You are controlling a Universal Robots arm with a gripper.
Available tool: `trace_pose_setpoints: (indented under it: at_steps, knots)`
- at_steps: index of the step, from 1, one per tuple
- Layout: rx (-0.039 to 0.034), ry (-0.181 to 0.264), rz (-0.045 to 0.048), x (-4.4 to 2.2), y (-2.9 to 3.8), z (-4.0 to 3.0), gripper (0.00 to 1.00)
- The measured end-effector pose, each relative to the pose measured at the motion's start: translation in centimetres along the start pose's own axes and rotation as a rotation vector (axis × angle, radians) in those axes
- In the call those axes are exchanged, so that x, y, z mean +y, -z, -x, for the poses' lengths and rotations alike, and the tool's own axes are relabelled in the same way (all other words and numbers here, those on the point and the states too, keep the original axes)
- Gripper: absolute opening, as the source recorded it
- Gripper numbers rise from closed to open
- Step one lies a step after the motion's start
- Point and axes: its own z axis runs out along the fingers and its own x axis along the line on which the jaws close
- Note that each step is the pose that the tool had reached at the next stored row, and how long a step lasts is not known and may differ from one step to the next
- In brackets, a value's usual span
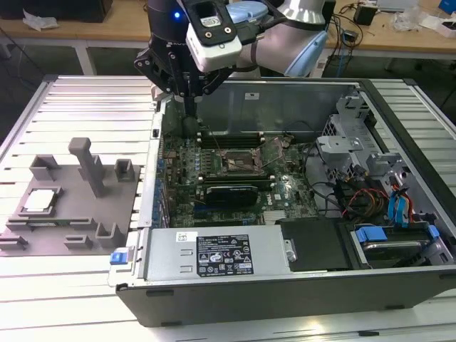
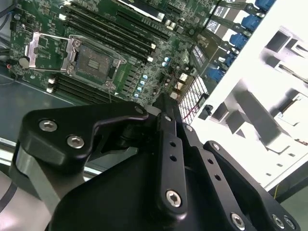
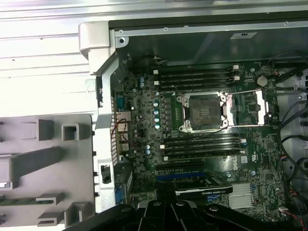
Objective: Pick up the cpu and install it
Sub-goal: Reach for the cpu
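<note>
Hovering closed and empty over the motherboard (image 1: pixel 235 167), the pincer (image 1: pixel 189 110) is across the case wall (image 3: pixel 106 82) from the cpu (image 1: pixel 39 201).

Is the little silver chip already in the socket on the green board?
No: the cpu lies on the grey fixture, and the open socket is empty.

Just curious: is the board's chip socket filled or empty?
Empty: the socket shows bare, lid open; the cpu sits on the grey fixture.
</note>
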Motion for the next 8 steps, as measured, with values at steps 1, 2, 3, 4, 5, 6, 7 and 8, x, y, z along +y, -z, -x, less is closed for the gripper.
trace_pose_setpoints:
  at_steps: [1,2,3,4,5,6,7,8]
  knots:
    - [0.0000,0.000,0.0001,-0.01,0.00,-0.15,0.11]
    - [0.0000,0.000,0.0000,-0.03,0.01,-0.36,0.11]
    - [0.0000,0.000,0.0001,-0.06,0.02,-0.79,0.11]
    - [0.0000,0.000,0.0001,-0.08,0.02,-1.03,0.11]
    - [0.0000,0.000,0.0000,-0.09,0.03,-1.25,0.11]
    - [0.0000,0.000,0.0000,-0.10,0.04,-1.39,0.11]
    - [-0.0001,0.000,0.0000,-0.11,0.04,-1.50,0.11]
    - [0.0000,0.000,0.0000,-0.12,0.04,-1.66,0.11]
